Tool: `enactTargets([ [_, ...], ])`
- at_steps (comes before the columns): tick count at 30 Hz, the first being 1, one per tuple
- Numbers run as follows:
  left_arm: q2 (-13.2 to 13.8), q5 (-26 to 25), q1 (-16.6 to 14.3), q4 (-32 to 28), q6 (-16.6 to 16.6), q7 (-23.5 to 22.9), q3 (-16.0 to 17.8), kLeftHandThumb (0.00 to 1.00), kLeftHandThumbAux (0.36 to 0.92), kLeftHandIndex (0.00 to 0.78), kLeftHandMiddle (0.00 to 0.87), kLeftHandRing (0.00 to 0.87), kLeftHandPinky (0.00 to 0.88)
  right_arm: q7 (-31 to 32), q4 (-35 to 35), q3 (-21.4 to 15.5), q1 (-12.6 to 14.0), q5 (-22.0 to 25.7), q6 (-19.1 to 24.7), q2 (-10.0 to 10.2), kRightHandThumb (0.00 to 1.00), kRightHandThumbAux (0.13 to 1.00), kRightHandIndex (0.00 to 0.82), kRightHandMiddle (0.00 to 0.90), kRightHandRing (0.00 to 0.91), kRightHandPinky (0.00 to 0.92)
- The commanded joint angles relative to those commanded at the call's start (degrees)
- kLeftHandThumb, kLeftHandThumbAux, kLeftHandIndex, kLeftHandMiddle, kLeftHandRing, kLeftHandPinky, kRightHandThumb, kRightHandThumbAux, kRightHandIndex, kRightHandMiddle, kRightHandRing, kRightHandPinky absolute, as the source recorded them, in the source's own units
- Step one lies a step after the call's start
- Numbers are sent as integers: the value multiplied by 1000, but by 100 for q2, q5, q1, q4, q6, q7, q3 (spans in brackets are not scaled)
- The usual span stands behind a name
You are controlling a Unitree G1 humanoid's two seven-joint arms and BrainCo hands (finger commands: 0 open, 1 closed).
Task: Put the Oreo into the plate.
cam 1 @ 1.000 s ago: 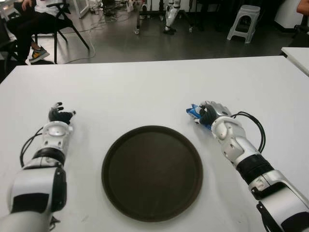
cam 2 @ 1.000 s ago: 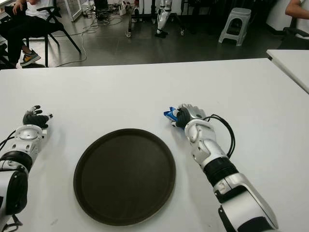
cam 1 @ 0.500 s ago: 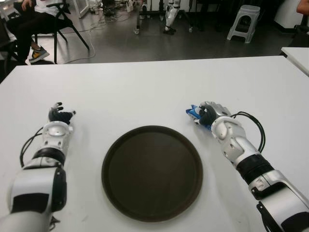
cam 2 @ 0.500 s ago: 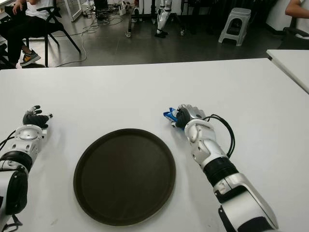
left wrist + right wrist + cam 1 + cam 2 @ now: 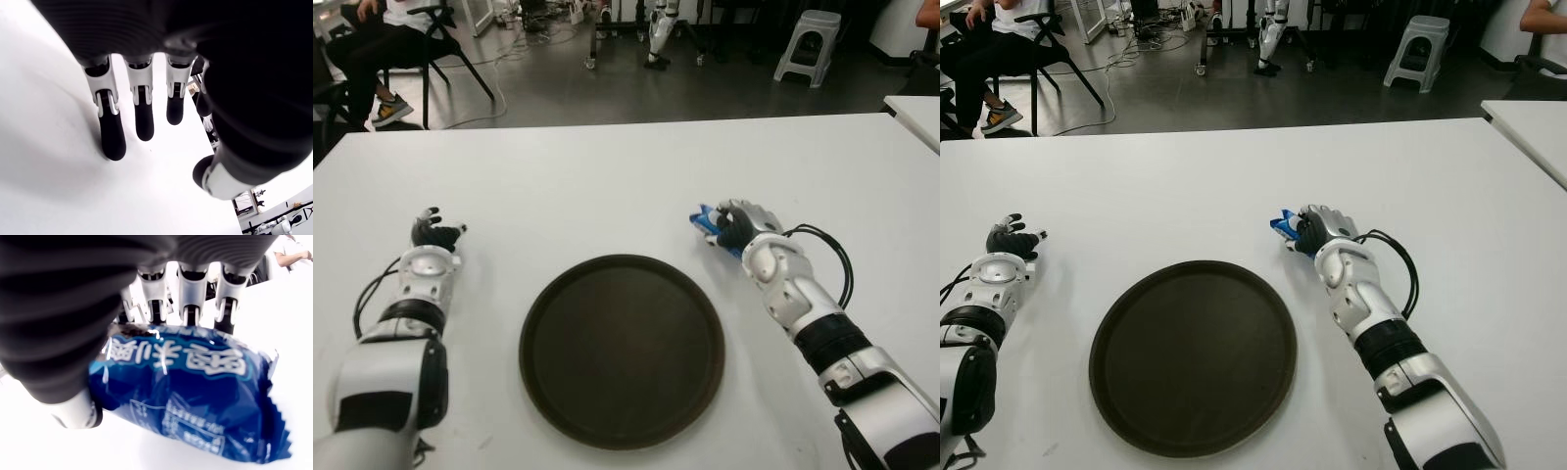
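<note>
White tabletop [image 5: 607, 166] carries, toward its left edge, the idle left hand [image 5: 434, 234] with fingers relaxed and holding nothing, then the round dark plate [image 5: 622, 350] near the middle of the front edge, bare. Just beyond the plate's far right rim, the right hand [image 5: 736, 225] has its fingers [image 5: 188, 293] and thumb curled around the blue Oreo [image 5: 195, 391] packet, which sticks out of the hand toward the left edge with its long axis roughly across the tabletop. Compared with a second ago, hand and packet have edged slightly toward the far edge and seem a little raised, though whether the packet has cleared the tabletop cannot be told.
</note>
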Motion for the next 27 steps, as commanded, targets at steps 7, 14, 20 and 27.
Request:
enactTargets([
  [7,1,9,-1,0,4,-11,-9,321,788,88,130,166,196,-218,-118,-255,155,409,-1044,-59,725,709,442,847,838,838],
  [14,3,2,10,0,-31,-19,3,331,791,85,130,161,190,-262,-263,-362,269,565,-1692,-114,728,708,442,855,847,844],
  [20,0,13,-6,8,-7,-31,-7,326,805,88,138,167,192,-51,-646,-453,447,832,-2110,-116,733,708,442,869,851,840],
  [27,-6,15,-11,9,7,-31,-10,299,797,86,138,165,181,100,-842,-476,512,943,-2297,-80,734,708,442,866,846,834],
])
